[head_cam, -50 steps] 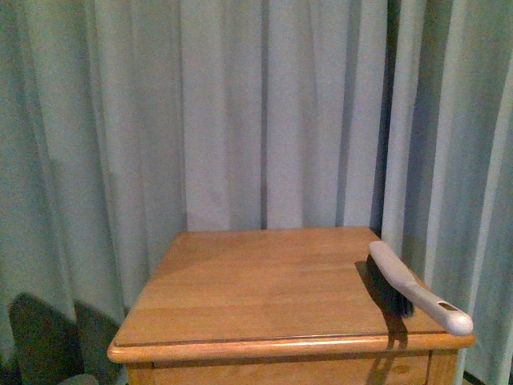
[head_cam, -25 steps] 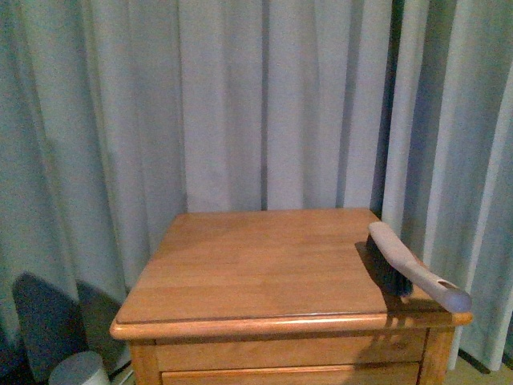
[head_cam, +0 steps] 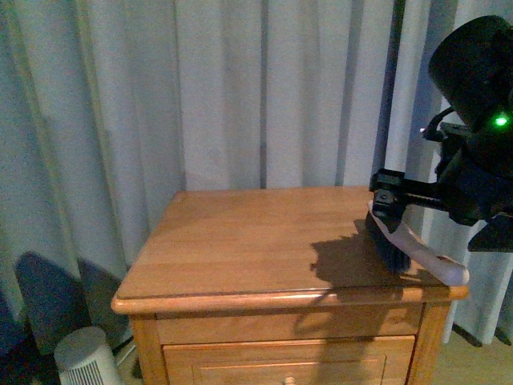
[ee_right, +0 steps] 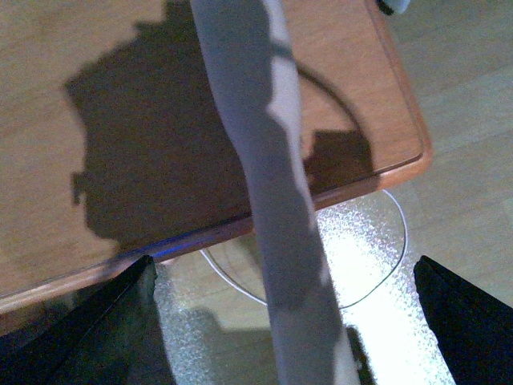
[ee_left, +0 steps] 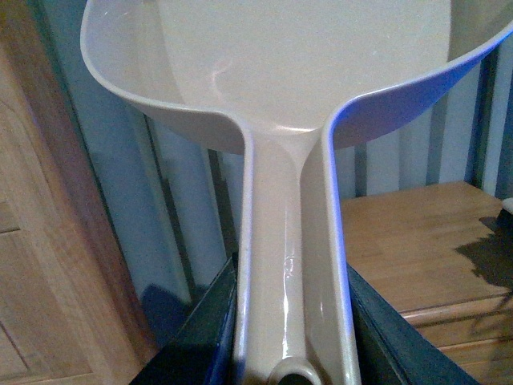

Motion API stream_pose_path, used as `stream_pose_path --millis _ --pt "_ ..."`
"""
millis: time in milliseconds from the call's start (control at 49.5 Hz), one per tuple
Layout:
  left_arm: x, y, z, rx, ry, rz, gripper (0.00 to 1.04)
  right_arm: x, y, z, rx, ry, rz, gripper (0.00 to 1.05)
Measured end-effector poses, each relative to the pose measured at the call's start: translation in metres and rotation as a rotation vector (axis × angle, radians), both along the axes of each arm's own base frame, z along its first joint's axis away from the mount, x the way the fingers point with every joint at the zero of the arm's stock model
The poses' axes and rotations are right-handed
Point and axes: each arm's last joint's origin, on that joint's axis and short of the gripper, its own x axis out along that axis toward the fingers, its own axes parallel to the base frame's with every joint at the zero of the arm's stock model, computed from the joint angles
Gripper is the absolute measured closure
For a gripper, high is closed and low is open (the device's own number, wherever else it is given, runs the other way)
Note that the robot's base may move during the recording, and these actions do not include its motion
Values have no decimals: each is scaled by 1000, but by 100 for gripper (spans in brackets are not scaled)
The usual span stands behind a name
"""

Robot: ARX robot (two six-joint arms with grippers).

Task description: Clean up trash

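Since a second ago the right arm has swung into the front view, and the right gripper (head_cam: 385,200) now hangs over the hand brush (head_cam: 401,245) lying at the right edge of the wooden nightstand (head_cam: 240,257); its jaws stand wide apart, astride the brush handle, holding nothing; the left gripper (ee_left: 292,321) is clamped on the handle of the beige dustpan (ee_left: 272,72), whose scoop shows only bare plastic; the trash appears in no view, so its place relative to either gripper cannot be told.

Right tool (head_cam: 385,197) spread wide (arm aloft); left tool (ee_left: 292,337) clamped.
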Motion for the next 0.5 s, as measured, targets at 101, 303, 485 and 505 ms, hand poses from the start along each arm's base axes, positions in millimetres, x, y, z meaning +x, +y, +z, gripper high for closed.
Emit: stream_pose_path --millis 101,303,485,505 --pt "0 0 0 0 0 0 77 3 7 -12 1 31 -3 7" --pt "0 0 0 0 0 0 77 4 10 -23 -7 64 -13 7" --pt "0 0 0 0 0 0 77 4 8 -25 -9 60 -30 7" --pt "0 0 0 0 0 0 77 4 7 -26 -11 61 -31 7"
